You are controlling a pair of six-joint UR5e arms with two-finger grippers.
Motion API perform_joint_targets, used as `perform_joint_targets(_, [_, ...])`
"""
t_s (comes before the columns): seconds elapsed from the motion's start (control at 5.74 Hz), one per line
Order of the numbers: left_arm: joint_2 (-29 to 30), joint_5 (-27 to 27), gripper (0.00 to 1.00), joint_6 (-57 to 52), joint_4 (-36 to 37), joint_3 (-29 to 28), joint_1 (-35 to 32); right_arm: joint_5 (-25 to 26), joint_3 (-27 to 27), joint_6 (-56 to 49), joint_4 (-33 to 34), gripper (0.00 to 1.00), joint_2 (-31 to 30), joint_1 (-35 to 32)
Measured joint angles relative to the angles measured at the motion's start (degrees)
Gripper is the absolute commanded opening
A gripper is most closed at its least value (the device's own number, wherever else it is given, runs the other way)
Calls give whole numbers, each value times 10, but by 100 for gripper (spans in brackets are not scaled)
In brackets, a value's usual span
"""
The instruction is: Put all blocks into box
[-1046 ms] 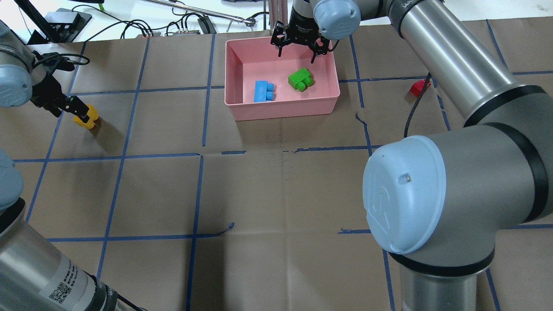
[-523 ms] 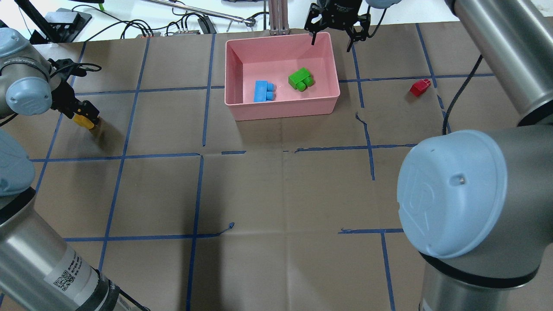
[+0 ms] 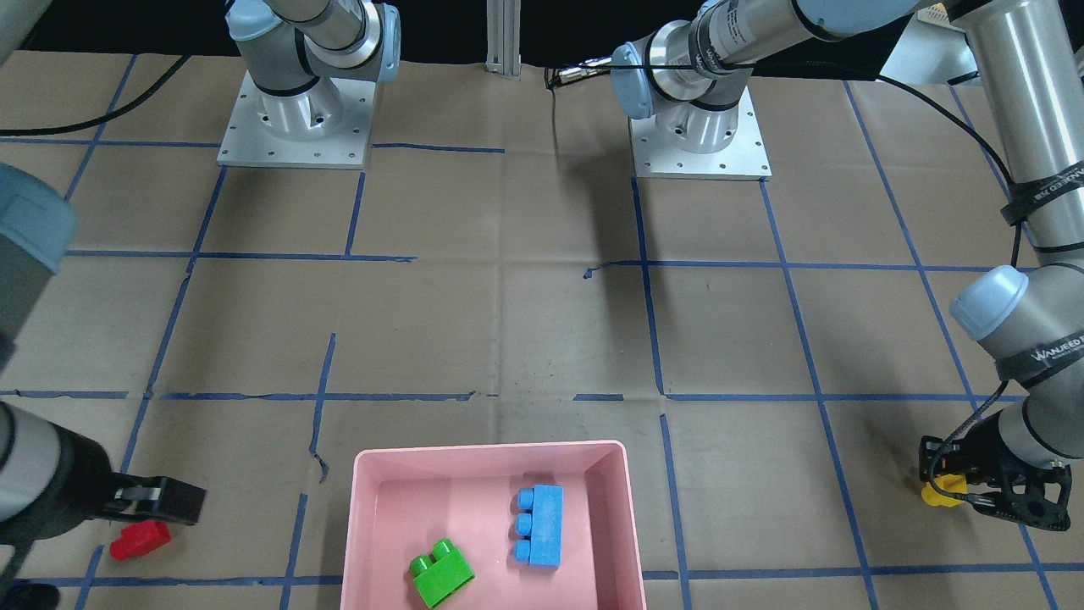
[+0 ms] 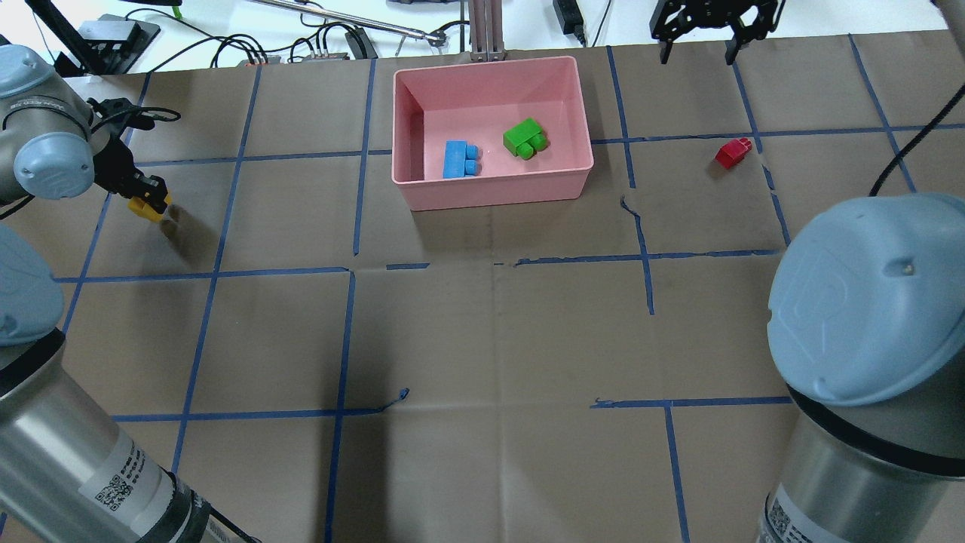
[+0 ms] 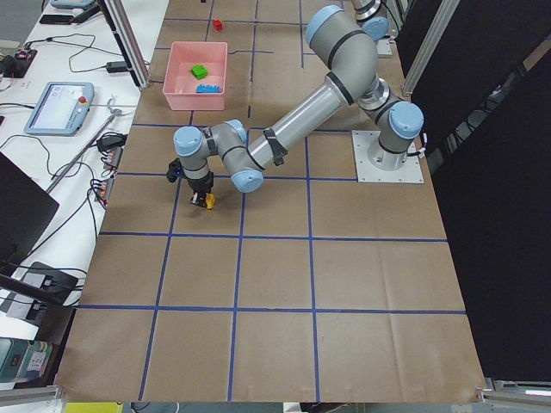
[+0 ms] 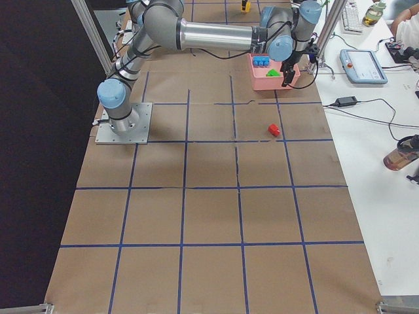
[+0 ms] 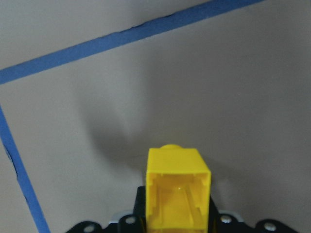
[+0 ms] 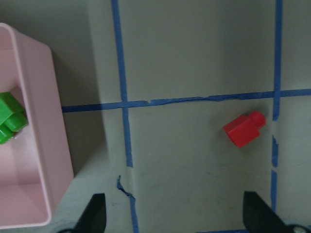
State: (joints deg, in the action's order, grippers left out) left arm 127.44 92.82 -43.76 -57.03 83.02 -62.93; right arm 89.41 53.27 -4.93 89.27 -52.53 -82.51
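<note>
The pink box (image 4: pixel 490 190) stands at the far middle and holds the blue brick (image 4: pixel 458 159) and the green brick (image 4: pixel 525 138). My left gripper (image 4: pixel 151 200) has just shut on the yellow brick (image 7: pixel 178 189), which is still on the table at the far left. The red brick (image 4: pixel 733 152) lies on the table to the right of the box. My right gripper (image 4: pixel 696 54) is open and empty, high over the far edge, beyond the red brick (image 8: pixel 244 129). The box (image 3: pixel 491 449) and the red brick (image 3: pixel 140 540) also show in the front view.
Brown paper with a grid of blue tape lines (image 4: pixel 347 268) covers the table. Cables and gear (image 4: pixel 317 41) lie beyond the far edge. The two arm bases (image 3: pixel 699 140) stand at the robot's side. A teach pendant (image 6: pixel 363 65) lies beside the table.
My right gripper has moved right, from over the box to past its right side near the far edge. My left gripper has lowered slightly and closed on the yellow brick.
</note>
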Motion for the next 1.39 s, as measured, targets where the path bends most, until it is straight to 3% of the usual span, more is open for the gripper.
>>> perform_joint_targets(0.17, [-19,-7,0,23,-21,0,-29,2,0,-38,4,100,3,26])
perform_joint_targets(0.52, [-58,-23,0,162,-53,-15,-124,3,1,-2,15,100,31,49])
perform_joint_targets(1.05, [-34,-112,0,506,-45,-96,-277,0,1,161,63,99,89,71])
perform_joint_targets(1.22, [-11,-129,14,565,-33,-121,-313,1,3,240,89,99,106,75])
perform_joint_targets(1.39, [15,-133,98,589,-20,-131,-344,2,9,305,100,99,121,76])
